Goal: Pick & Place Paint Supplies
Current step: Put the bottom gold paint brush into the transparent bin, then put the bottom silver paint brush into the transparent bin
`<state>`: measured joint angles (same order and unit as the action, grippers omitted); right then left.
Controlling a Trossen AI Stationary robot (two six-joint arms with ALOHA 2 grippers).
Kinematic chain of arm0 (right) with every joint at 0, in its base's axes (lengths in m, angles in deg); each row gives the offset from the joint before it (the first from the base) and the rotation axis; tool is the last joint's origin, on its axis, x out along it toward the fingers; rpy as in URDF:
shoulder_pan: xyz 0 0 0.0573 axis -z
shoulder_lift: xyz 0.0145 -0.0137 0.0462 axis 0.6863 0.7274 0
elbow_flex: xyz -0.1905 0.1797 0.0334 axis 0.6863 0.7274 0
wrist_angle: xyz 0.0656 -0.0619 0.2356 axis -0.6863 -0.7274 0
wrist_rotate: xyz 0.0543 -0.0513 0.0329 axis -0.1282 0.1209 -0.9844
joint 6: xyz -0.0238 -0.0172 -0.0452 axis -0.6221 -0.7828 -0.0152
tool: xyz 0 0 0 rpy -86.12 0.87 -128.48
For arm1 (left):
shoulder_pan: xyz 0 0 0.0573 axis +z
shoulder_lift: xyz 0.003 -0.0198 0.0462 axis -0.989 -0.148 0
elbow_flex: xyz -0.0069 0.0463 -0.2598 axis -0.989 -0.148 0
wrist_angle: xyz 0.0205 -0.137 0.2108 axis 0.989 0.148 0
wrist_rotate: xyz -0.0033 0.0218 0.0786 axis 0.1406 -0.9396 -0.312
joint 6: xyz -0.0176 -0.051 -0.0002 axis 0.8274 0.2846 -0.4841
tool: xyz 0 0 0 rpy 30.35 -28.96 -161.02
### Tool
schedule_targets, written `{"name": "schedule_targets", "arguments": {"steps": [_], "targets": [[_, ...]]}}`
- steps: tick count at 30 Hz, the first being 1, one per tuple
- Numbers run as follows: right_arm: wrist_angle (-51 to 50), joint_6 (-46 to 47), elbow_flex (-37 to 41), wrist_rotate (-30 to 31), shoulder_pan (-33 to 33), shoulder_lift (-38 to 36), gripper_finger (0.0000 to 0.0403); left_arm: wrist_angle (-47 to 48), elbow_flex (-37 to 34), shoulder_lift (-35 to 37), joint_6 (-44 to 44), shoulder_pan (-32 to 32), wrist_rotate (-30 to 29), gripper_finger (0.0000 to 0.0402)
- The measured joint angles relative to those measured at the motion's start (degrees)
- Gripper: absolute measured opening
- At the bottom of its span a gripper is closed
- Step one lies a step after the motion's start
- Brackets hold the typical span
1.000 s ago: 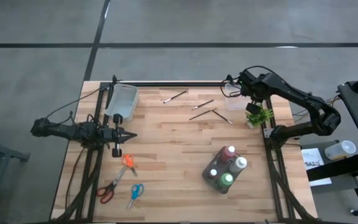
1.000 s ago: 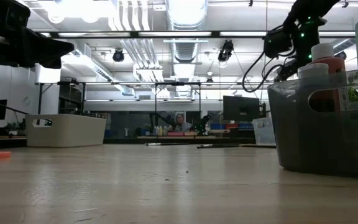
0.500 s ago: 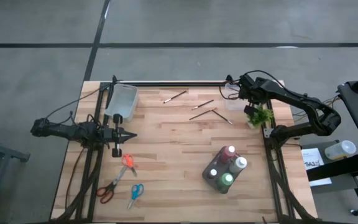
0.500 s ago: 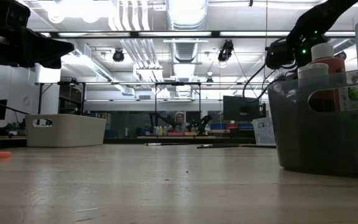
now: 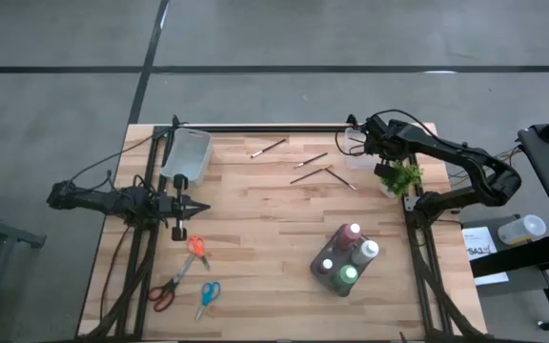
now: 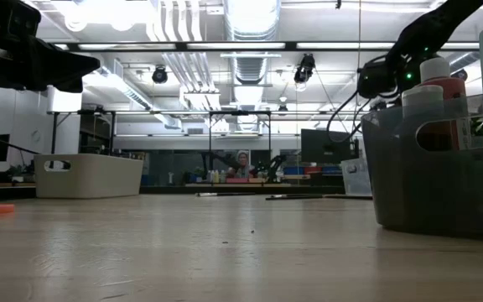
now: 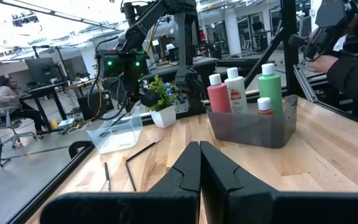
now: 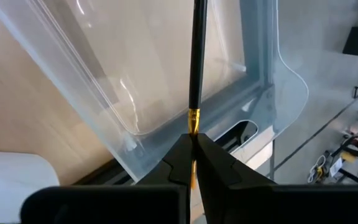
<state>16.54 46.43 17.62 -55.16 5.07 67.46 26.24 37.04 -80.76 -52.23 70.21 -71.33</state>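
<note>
The left gripper (image 5: 201, 207) waits at the tabletop's (image 5: 265, 257) left, fingers together on nothing. Four paintbrushes (image 5: 311, 169) lie mid-back; four paint bottles (image 5: 348, 259) stand in a caddy. The right gripper (image 8: 192, 163) clamps a paintbrush (image 8: 197, 59) over the clear tray (image 8: 166, 68).

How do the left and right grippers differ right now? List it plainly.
Hold: the left gripper has its jaws shut on nothing, while the right gripper has its jaws shut on a thin dark paintbrush.
Place: the left gripper hangs beside the white bin at the table's left side, and the right gripper is over the clear container at the far right corner.
Shared: both have shut jaws.
</note>
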Motion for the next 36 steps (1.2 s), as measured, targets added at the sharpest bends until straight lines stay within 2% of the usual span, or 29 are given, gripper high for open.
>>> {"name": "schedule_targets", "arguments": {"steps": [3, 12, 21, 29, 32, 36], "targets": [[0.0, -0.41, 0.0, 0.12, -0.02, 0.27, 0.0018, 0.0, 0.0, -0.01, 0.0, -0.01, 0.0, 0.0], [-0.13, 3.93, 0.0, 0.22, 0.04, 0.14, 0.0103, 0.0, 0.0, 0.01, 0.0, 0.01, 0.0, 0.0], [-1.28, 4.92, -2.31, -0.01, -0.47, -0.78, 0.0109, 0.0, 0.0, -0.01, 0.0, 0.01, 0.0, 0.0], [-3.9, 4.58, -12.61, -1.81, -4.97, -3.26, 0.0109, 0.0, 0.0, -0.01, 0.0, -0.01, 0.0, 0.0], [-4.05, 11.59, -16.99, -3.19, -6.85, -3.58, 0.0109, 0.0, 0.0, 0.01, 0.0, 0.0, 0.0, 0.0], [-4.18, 29.73, -22.23, -4.85, -8.94, -3.21, 0.0109, 0.02, 0.0, -0.01, 0.0, -0.01, 0.0, 0.0]]}}
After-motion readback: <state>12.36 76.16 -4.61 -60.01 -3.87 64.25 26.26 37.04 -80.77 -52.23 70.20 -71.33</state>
